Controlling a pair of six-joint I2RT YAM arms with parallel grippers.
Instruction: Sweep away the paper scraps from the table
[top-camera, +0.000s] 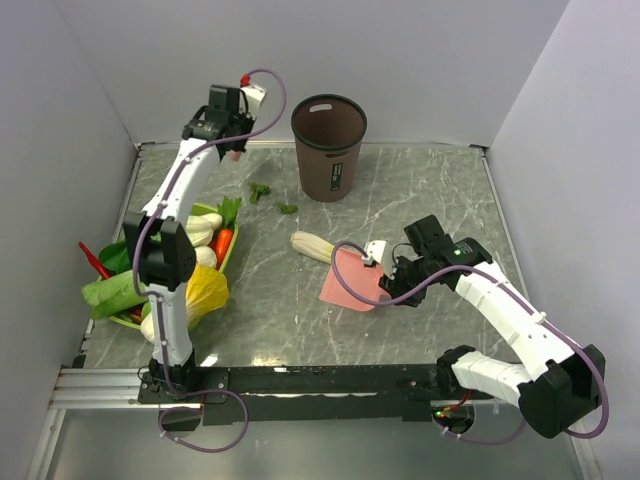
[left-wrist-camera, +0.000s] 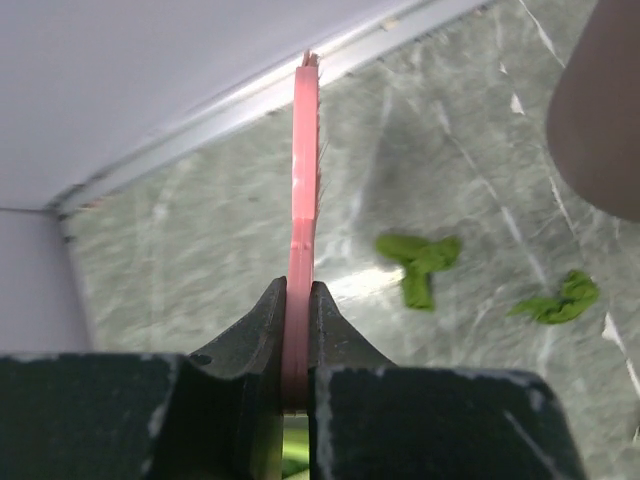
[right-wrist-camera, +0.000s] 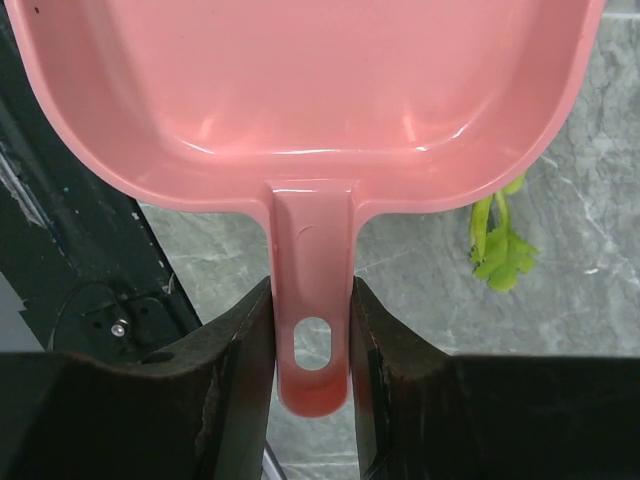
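Tabletop (top-camera: 430, 190) of grey-green marble pattern, metal rim (top-camera: 300, 143) round it, pale walls (top-camera: 400, 60) close on three sides.

Top view: open room across middle and right. Tall brown plastic bin (top-camera: 327, 147) at far centre, green tray of vegetables (top-camera: 195, 262) at left edge, white stalk (top-camera: 310, 245) mid-table. Two bright-green ragged paper scraps (top-camera: 260, 190) lie left of the bin, near the left gripper (top-camera: 234, 152) by the far left corner. Right gripper (top-camera: 378, 272) is well apart from them, carrying a flat pink plastic dustpan (top-camera: 350, 282).

Left wrist: gripper pinched on a thin pink plastic brush (left-wrist-camera: 303, 180), seen edge-on. Scraps (left-wrist-camera: 420, 262) lie on bare stone to its right, not touching it. Rim just beyond.

Right wrist: gripper clamped on the dustpan's handle (right-wrist-camera: 312, 300); no bright-green scraps in sight.
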